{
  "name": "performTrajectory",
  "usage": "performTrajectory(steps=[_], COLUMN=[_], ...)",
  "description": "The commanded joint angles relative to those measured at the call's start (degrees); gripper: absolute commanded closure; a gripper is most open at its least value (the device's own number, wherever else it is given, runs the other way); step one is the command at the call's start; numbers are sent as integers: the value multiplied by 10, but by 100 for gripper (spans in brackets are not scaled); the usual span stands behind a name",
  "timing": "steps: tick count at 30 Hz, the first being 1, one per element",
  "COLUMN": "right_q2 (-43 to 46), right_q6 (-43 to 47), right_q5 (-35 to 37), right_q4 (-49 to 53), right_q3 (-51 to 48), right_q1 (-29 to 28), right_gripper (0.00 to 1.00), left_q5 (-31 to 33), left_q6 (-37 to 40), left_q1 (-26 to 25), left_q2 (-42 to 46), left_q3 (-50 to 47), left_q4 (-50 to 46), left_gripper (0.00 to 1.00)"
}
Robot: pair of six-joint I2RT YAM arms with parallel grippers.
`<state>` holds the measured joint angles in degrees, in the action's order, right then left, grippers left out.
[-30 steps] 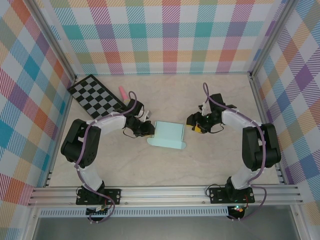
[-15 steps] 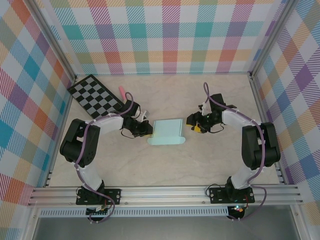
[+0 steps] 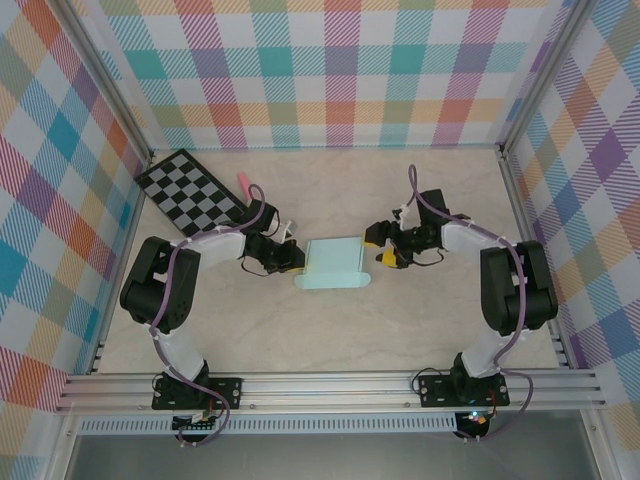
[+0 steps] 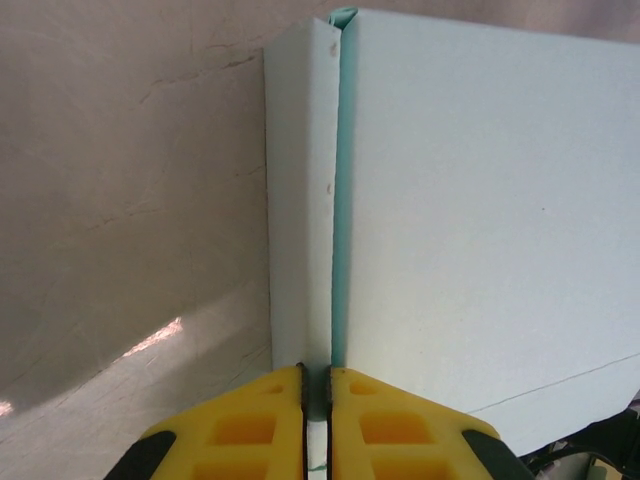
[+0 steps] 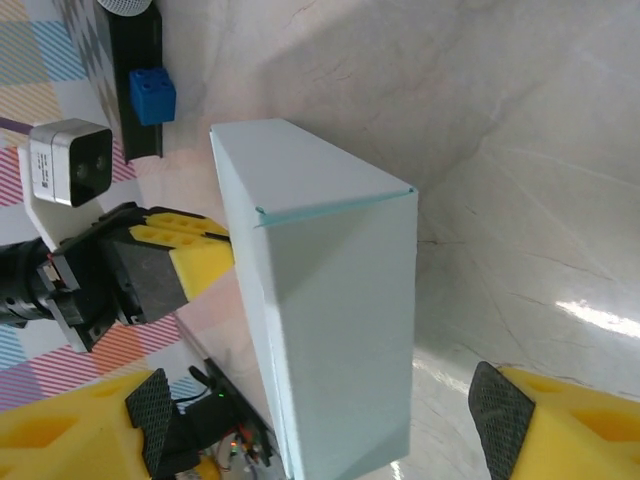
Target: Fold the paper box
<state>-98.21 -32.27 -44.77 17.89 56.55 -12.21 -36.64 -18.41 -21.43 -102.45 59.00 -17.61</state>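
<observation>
The paper box [image 4: 480, 220] runs off the left wrist view's right and bottom edges; the left gripper [image 4: 317, 395] covers its near edge. Pink object [image 3: 243, 183] by the checkerboard [image 3: 190, 192]: too small to identify.

Plaid walls [image 3: 340, 70] enclose a pale (marbled) tabletop [image 3: 330, 340].

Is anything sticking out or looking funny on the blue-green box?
Yes. One flap of the paper box sticks out from the top along its near side, not tucked in. Nothing looks torn or crushed.
</observation>
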Motion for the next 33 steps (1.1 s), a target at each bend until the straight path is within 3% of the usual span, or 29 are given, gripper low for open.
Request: performTrajectory(steps=[1,9,16,21,24,28,31,33], right_q2=[-30,-64,-58,-42,-40,-33,-32,-32], right_q6=[-59,-97,-172,-209,-213,-238,-240,-229], right_q5=[-41,-54,-67,-73,-72,-78,-94,-108], right_q4=[-70,-118,-183,-180,-141,-118,-58,-14], right_q3=[-19,-22,-36,-31,-14,-6,19,42], right_q1=[-10,-26,-41,-41,-38,-29,-16,-7], right_gripper=[20,24,46,52,56,58,59,59], left_q5=[-4,-5,-6,-11,-6,1,-24,0], left_q6=[-2,-3,-4,-1,5,20,122,190], left_q1=[9,9,9,12,24,52,55,56], left_q2=[-12,-13,-5,27,59,128,207,275], left_q3=[-3,-6,-1,13,25,35,2,-57], left_q4=[-4,-1,-4,-9,-13,7,86,172], left_gripper=[89,89,86,80,70,44,31,19])
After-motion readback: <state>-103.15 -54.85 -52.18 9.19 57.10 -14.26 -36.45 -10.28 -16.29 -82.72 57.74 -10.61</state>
